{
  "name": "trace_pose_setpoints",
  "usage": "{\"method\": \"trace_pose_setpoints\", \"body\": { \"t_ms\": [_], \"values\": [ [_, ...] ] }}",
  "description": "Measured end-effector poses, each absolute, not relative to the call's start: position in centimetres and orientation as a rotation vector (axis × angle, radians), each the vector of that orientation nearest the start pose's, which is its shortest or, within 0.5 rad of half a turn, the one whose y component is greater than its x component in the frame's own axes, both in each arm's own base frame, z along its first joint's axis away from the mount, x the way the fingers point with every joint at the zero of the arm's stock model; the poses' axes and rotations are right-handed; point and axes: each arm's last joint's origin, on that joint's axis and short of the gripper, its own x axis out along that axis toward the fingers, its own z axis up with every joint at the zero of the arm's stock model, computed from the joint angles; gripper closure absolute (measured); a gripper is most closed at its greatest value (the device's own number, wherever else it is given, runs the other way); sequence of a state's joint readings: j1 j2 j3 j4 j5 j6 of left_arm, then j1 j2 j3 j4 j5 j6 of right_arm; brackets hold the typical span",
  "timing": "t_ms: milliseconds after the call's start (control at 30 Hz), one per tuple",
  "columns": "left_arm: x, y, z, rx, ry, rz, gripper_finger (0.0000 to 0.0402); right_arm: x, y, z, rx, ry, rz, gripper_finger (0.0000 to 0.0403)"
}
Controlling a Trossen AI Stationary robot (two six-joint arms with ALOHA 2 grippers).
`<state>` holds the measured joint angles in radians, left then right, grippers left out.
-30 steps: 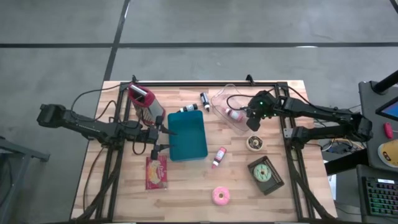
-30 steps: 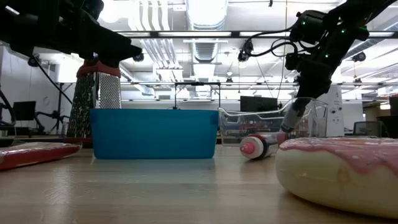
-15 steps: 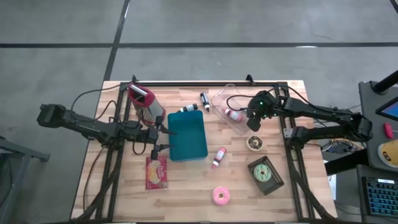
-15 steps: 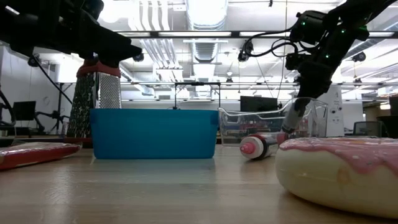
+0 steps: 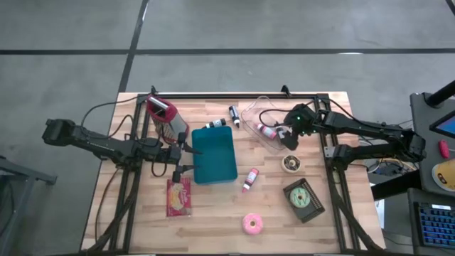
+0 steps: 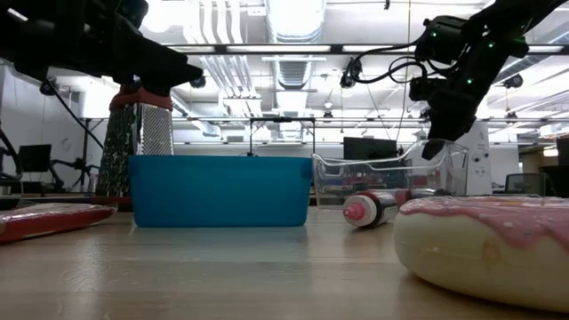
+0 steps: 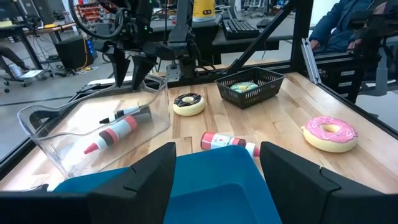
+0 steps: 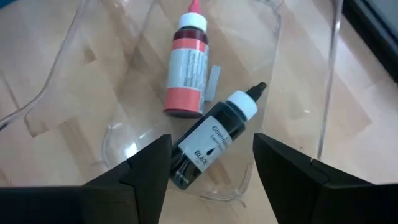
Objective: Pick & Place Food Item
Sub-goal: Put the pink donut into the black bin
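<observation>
Teal bin mid-table; grater behind; black basket front right.

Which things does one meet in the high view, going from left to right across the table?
Grater → red packet → blue bin → pink donut → clear container → basket.

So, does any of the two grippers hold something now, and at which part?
Nothing is held. The right gripper is open above the black bottle in the clear container; the left gripper is open over the blue bin.
</observation>
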<state>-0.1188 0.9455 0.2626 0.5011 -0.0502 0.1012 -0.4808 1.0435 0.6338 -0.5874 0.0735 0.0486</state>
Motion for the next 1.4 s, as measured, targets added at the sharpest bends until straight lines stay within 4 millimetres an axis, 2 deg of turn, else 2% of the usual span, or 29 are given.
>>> {"method": "trace_pose_setpoints", "body": {
  "t_ms": [800,1133,1400],
  "values": [
    [18.7,-2.1,19.2,0.115,0.181,-0.079,0.0163,18.2,-9.4,22.2,0.098,0.775,-0.497,0.0177],
    [18.7,-2.1,19.2,0.107,0.178,-0.080,0.0163,19.5,-7.2,22.5,0.015,0.737,-0.373,0.0177],
    [18.7,-2.4,19.3,0.072,0.167,-0.177,0.0163,20.2,-5.3,22.7,-0.041,0.718,-0.274,0.0177]
  ]
}}
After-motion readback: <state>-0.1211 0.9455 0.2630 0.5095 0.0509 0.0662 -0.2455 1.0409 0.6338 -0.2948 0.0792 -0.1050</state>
